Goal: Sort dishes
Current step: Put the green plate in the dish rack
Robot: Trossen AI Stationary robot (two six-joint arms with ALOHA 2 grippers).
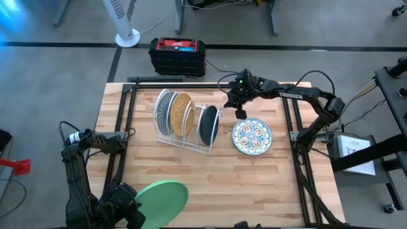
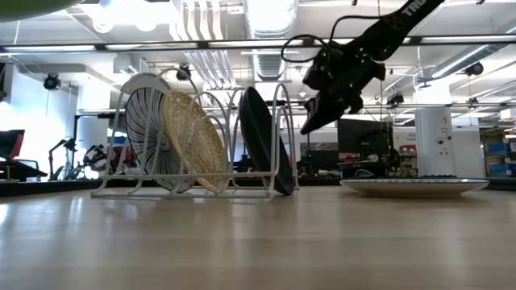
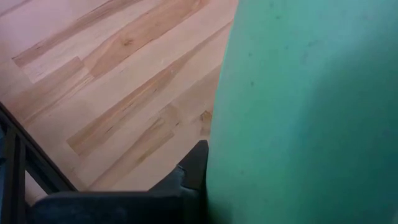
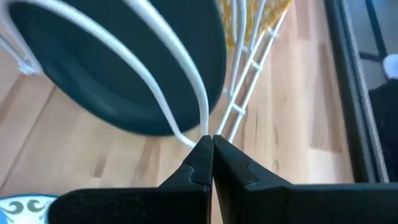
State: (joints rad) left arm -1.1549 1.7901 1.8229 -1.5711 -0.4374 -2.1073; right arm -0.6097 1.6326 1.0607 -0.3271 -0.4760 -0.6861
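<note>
dark jointed arms, white lettering, black cables

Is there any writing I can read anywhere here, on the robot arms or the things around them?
"TROSSEN": white letters on the right arm, seen from above.
Low view: the same arm's lettering is cut off at the picture's edge, only "TRO" readable.
Red-topped black box beyond the table: label too small to read.
Nothing else is legible.
</note>
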